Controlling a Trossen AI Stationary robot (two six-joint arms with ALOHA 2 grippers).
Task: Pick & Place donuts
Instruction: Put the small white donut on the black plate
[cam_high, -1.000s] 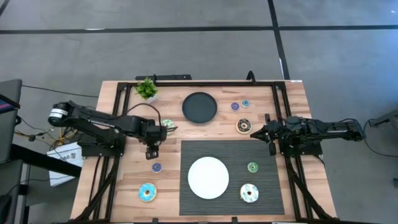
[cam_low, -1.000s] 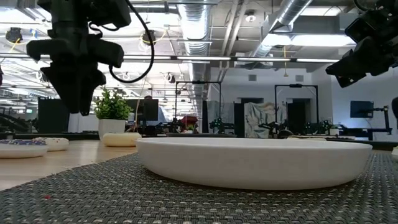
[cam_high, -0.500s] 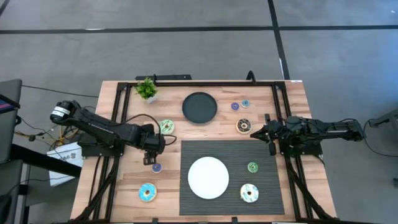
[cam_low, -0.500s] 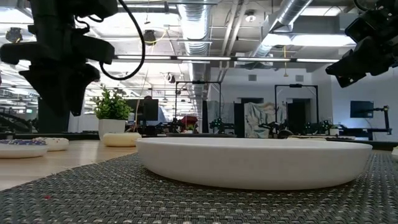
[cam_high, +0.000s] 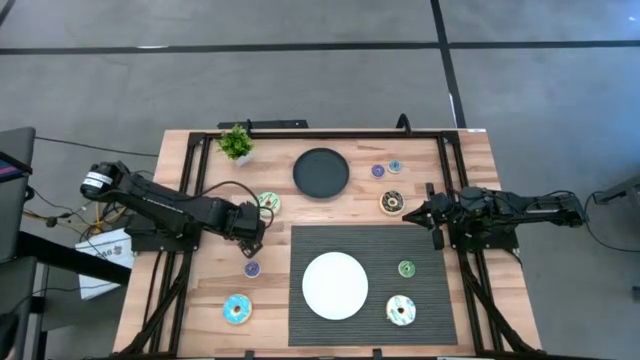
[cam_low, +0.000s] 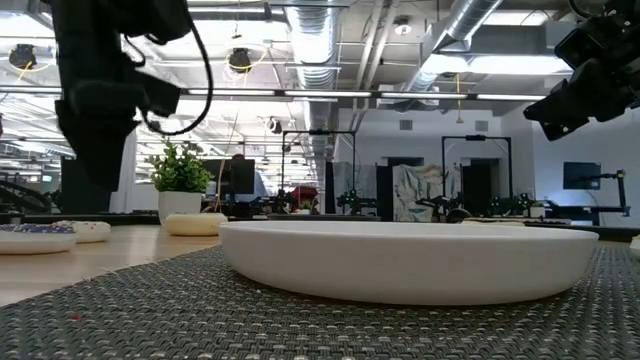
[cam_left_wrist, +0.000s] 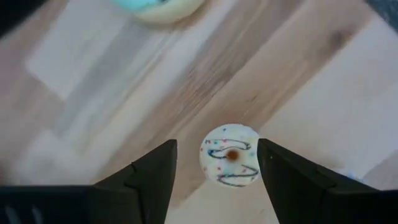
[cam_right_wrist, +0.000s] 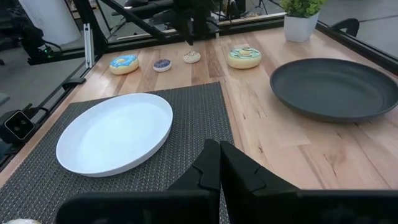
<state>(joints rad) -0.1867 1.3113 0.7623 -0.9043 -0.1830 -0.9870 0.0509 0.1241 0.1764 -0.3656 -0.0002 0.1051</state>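
My left gripper (cam_high: 252, 240) hangs open, pointing down, just above a cream mini donut (cam_left_wrist: 230, 163). The mini lies flat on the wood, and the fingers (cam_left_wrist: 155, 180) stand on either side of it without touching. A purple mini (cam_high: 251, 268) lies just nearer, the white-green donut (cam_high: 268, 203) farther back and the blue donut (cam_high: 237, 308) near the front. The brown donut (cam_high: 391, 202) and two minis (cam_high: 385, 169) lie at the right rear. A green mini (cam_high: 406, 268) and the cream-pink donut (cam_high: 400, 310) lie on the mat. My right gripper (cam_right_wrist: 219, 168) waits shut by the brown donut.
A white plate (cam_high: 335, 285) sits on the dark woven mat (cam_high: 370, 250). A black plate (cam_high: 321, 172) stands at the rear centre and a small potted plant (cam_high: 236, 143) at the rear left. Black frame rails run along both sides of the table.
My left gripper has rolled about the line it points along while staying over the cream mini donut. Its fingers now stand on either side of the mini. No donut has moved.
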